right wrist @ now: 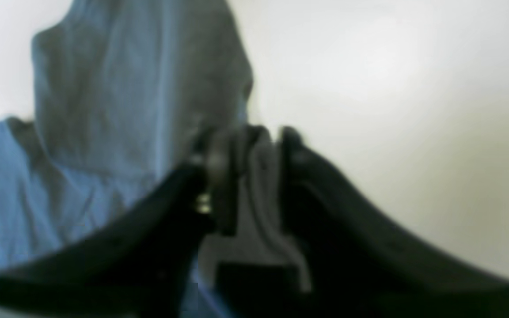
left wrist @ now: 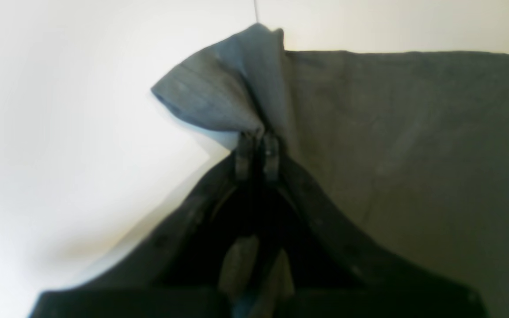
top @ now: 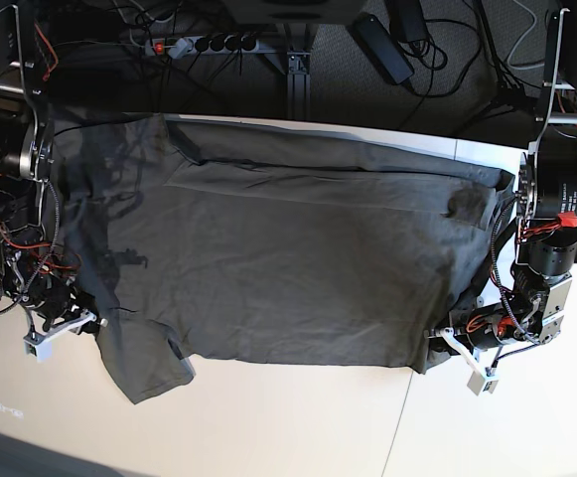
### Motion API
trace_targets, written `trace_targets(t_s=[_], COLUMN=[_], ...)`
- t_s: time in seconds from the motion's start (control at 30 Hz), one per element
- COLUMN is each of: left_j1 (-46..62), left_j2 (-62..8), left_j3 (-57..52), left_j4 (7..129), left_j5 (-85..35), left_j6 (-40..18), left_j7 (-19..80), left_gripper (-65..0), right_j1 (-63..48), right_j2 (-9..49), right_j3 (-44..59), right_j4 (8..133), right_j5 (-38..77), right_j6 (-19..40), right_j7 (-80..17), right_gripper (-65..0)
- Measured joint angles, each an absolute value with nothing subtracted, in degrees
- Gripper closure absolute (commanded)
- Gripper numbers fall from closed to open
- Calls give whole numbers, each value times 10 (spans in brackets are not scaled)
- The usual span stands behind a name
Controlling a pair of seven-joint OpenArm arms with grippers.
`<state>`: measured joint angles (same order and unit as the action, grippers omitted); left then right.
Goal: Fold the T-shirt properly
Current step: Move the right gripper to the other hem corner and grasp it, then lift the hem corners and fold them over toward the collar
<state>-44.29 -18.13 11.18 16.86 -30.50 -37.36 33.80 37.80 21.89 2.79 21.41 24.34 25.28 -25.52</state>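
The T-shirt (top: 298, 258) is lying spread across the white table (top: 298, 427) between the two arms, wrinkled, with one short sleeve hanging toward the table's near-left corner in the base view. The left gripper (left wrist: 256, 152) is pinching a bunched fold of the shirt's edge, its jaws clenched tight on the cloth so that a flap is standing up from the table. The right gripper (right wrist: 250, 145) is closing on a fold of the fabric between its jaws at the opposite side, the picture there being blurred.
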Motion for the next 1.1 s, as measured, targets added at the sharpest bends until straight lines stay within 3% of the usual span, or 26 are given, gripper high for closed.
trace_targets(t_s=[0.13,0.5,0.9,1.1], left_j1=[-443,-436,-430,-424], left_j2=[-182,-189,-250,-282], left_j3=[112,112,114,115], left_j4=[169,181,312,344], left_j5=[-305,-349,-555,-629], left_j6=[-374,-386,-388,-388], left_j7=[338,358,592,652], left_gripper=[0,0,0,0], right_j1=[378,372,354,320], right_j2=[219,232,277,310], right_j3=[20,18,14,14], right_j4=[228,298,405,490], right_j5=[237,174,256,329], right_j6=[253,253,255,255], right_j7=[-256,-274,-397,-441], right_gripper=[0,0,0,0])
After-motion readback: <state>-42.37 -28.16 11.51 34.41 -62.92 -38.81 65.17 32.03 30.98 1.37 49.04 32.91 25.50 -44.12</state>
